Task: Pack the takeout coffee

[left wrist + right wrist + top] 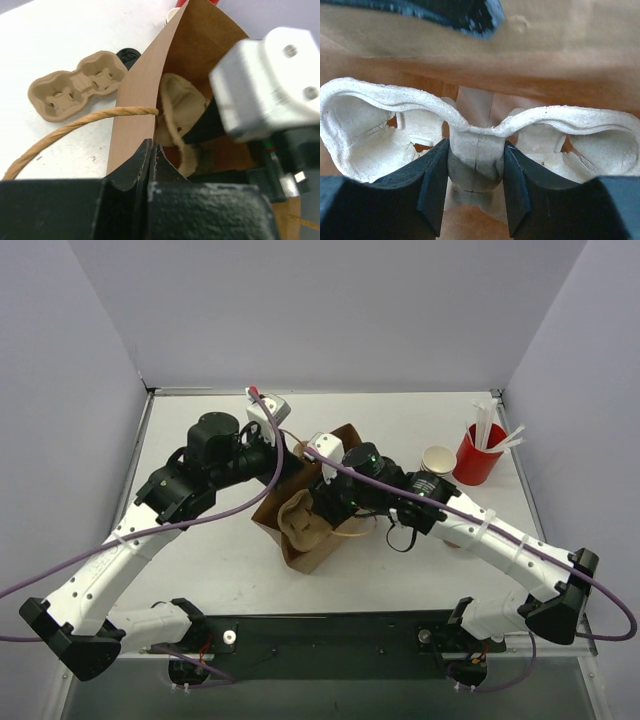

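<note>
A pale grey wall [60,390] closed the left side of a white table [240,570]. A matching back wall [330,310] stood along the far edge, and a black plate [330,635] ran along the near edge, under the arm bases.

The left gripper [152,147] reached toward the table's middle. Its jaws were pinched shut on the top edge of a brown bag [135,100], holding up that side wall. A paper-cord handle [60,132] looped outward from the wall.

Outside the bag, on bare table, lay a second carrier [75,87] with empty sockets. The coffee [129,55] stood at its far end, against the bag's wall. Only part of the black lid showed, and from overhead it was hidden.

Inside the bag's mouth sat a pulp carrier [395,97]. The right gripper [476,150] had come in from the right side, and its jaws clamped the carrier's middle bridge.

Toward the far right corner stood a stack of tan cups [437,460]. Just beside it was a red cup [475,462] holding white sticks [495,430]. Another grey wall [590,390] bounded the right edge.
</note>
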